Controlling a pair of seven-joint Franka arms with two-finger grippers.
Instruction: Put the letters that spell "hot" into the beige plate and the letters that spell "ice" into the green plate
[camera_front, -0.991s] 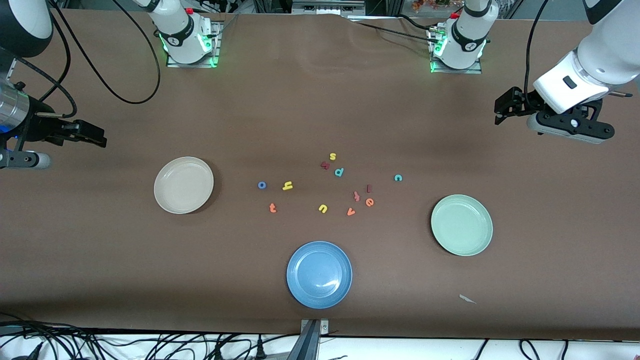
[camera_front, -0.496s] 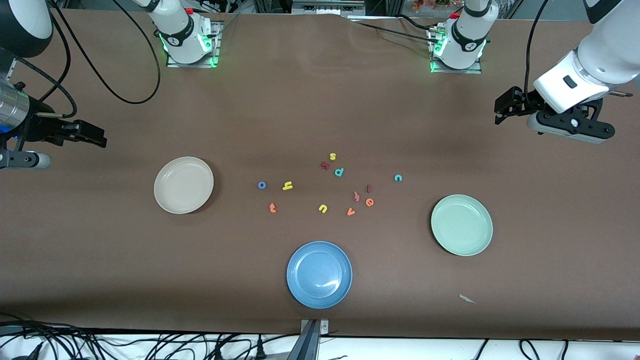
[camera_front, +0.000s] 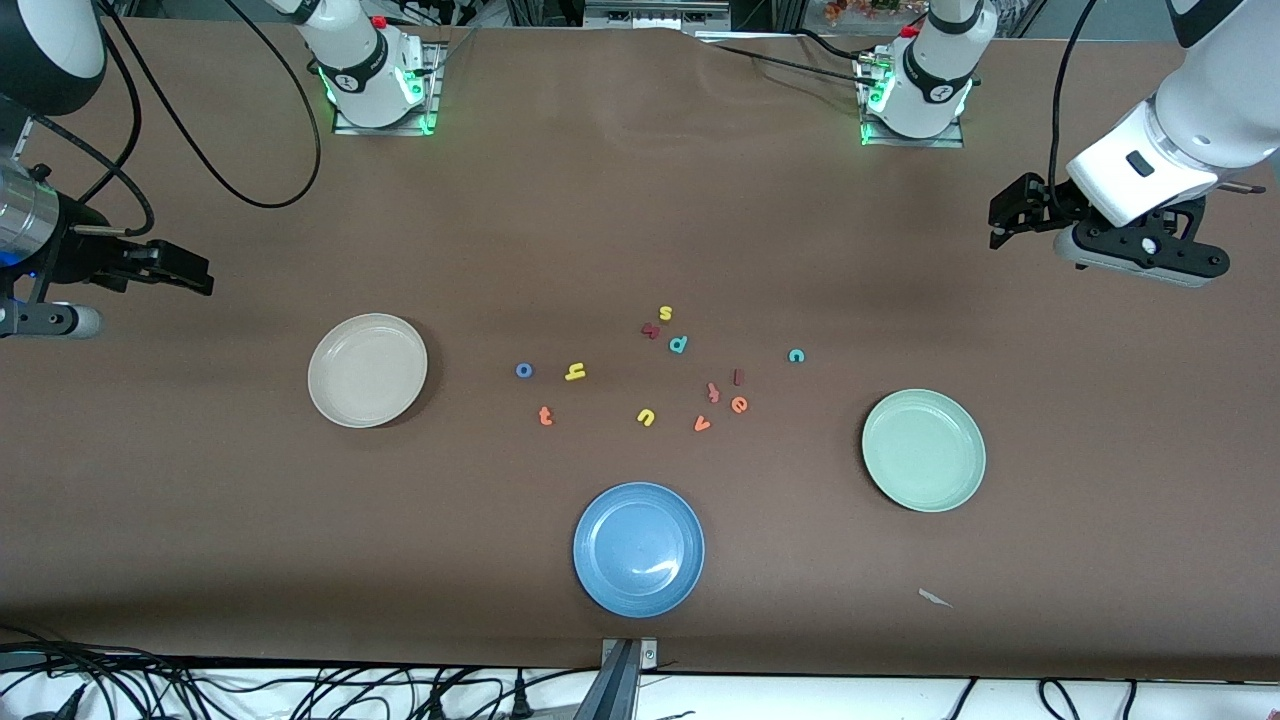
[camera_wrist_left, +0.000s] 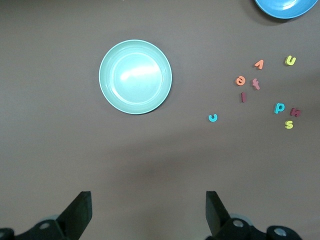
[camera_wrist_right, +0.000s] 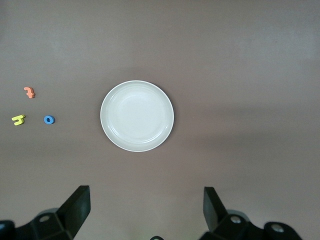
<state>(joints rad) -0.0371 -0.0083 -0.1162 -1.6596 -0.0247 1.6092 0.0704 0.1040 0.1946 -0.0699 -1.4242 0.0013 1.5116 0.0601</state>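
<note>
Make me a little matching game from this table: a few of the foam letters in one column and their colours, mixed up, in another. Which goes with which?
Letters:
1. letter "o"
2. letter "h"
3. letter "c"
4. letter "t"

Colours:
A. orange
B. teal
C. blue
D. yellow

Pairs: 1-C, 2-D, 3-B, 4-A

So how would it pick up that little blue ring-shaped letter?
Probably straight from above: the blue "o" lies flat on the table, apart from the yellow "h" beside it. Jaws would best pinch across its outer rim; being round, any angle likely works.
</note>
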